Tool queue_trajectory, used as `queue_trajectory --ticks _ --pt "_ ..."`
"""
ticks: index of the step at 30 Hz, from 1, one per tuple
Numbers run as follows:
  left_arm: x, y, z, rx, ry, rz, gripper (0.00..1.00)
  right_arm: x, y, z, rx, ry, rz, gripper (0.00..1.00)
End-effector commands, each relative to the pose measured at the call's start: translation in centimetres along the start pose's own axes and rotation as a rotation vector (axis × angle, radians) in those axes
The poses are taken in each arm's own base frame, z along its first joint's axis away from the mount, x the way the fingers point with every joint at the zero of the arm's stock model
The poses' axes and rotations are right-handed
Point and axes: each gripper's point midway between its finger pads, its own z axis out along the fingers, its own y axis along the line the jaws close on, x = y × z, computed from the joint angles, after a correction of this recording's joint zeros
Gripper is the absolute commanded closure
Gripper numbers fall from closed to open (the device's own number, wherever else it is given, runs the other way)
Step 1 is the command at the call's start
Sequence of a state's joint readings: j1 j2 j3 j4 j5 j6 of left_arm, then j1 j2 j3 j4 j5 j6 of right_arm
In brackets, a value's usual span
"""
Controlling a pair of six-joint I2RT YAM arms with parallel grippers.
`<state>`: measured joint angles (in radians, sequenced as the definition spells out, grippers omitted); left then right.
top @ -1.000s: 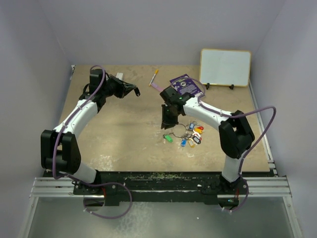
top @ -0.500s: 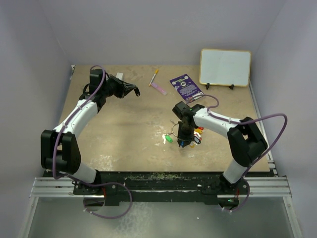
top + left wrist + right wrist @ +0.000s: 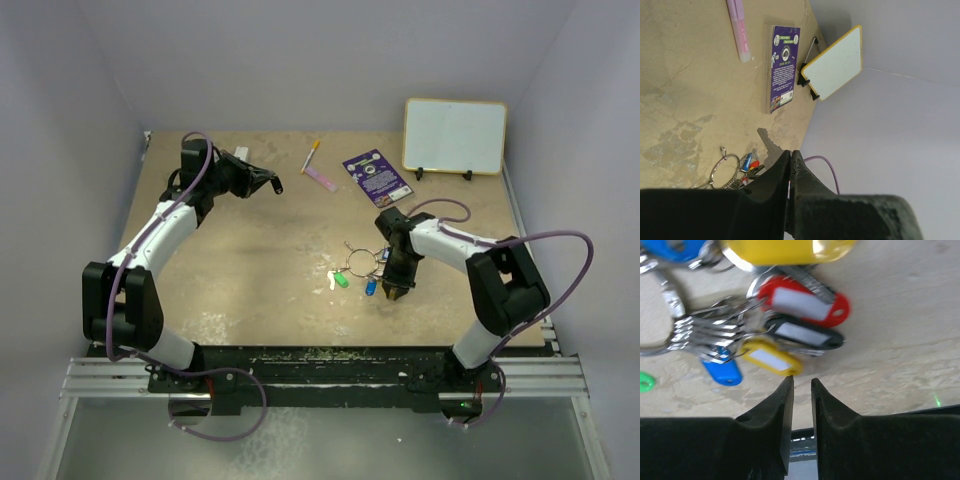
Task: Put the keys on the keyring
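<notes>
A bunch of small metal keys (image 3: 374,272) with coloured plastic tags lies on the tan, mottled desk (image 3: 250,260), right of its middle and toward the near edge. The keys are gathered at the thin silvery wire keyring (image 3: 359,263), and a green tag (image 3: 341,280) sits at the bunch's left. The right gripper (image 3: 392,293) is at the near right side of the bunch, its black fingers a narrow slit apart with nothing between them. In the right wrist view a small yellow tag (image 3: 771,360) ends just above that slit, with a black tag (image 3: 802,335) and a red tag (image 3: 802,302) beyond it. The left gripper (image 3: 272,185) hangs toward the far left corner, well apart from the bunch, with its fingers pressed together. A grey key blade (image 3: 767,143) shows at their tip, and I cannot tell whether it is pinched. A purple rectangular card (image 3: 376,176) lies near the far edge, and a yellow-framed whiteboard (image 3: 455,135) stands at the far right corner.
</notes>
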<state>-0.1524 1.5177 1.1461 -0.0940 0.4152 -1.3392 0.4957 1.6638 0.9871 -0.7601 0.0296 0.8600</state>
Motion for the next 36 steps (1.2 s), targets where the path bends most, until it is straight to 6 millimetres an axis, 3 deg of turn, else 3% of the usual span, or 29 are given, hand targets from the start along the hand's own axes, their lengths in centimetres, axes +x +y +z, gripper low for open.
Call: queue_trajectory --ticks 1,3,6,11,14,20,23,25,28,32,36 --pt "-0.2 -1.6 -0.9 0.055 -0.017 0.041 0.96 -1.3 -1.9 -0.1 0.045 -0.041 0.011 0.75" --pt "-0.1 -1.7 -0.9 0.056 -0.015 0.043 0.96 -1.8 -1.2 0.3 0.031 -0.039 -0.01 0.75" --pt "-0.2 -1.8 -0.9 0.057 -0.016 0.044 0.96 -4.5 0.8 0.5 0.003 -0.099 -0.051 0.76" --pt "-0.1 -1.7 -1.0 0.055 -0.016 0.043 0.96 -5.8 4.5 0.4 -0.072 -0.106 -0.093 0.76" --pt "-0.2 -1.7 -0.9 0.054 -0.018 0.041 0.96 -5.4 7.3 0.0 -0.131 -0.092 -0.142 0.76" --pt "-0.2 -1.7 -0.8 0.054 -0.017 0.042 0.96 -1.8 14.0 -0.9 -0.295 -0.016 -0.27 0.76" --pt "-0.3 -1.5 -0.6 0.049 -0.016 0.039 0.96 -0.8 16.8 -3.5 -0.421 -0.013 -0.311 0.76" --pt "-0.3 -1.5 -0.6 0.048 -0.016 0.04 0.96 -0.5 16.5 -5.6 -0.431 -0.016 -0.304 0.76" --pt "-0.3 -1.4 -0.5 0.046 -0.016 0.039 0.96 -2.5 13.9 -6.8 -0.338 -0.095 -0.25 0.75" --pt "-0.3 -1.3 -0.2 0.046 -0.012 0.038 0.96 -4.1 10.4 -6.1 -0.259 -0.095 -0.198 0.75" --pt "-0.3 -1.3 -0.2 0.046 -0.014 0.04 0.96 -4.6 8.8 -5.4 -0.205 -0.102 -0.199 0.78"
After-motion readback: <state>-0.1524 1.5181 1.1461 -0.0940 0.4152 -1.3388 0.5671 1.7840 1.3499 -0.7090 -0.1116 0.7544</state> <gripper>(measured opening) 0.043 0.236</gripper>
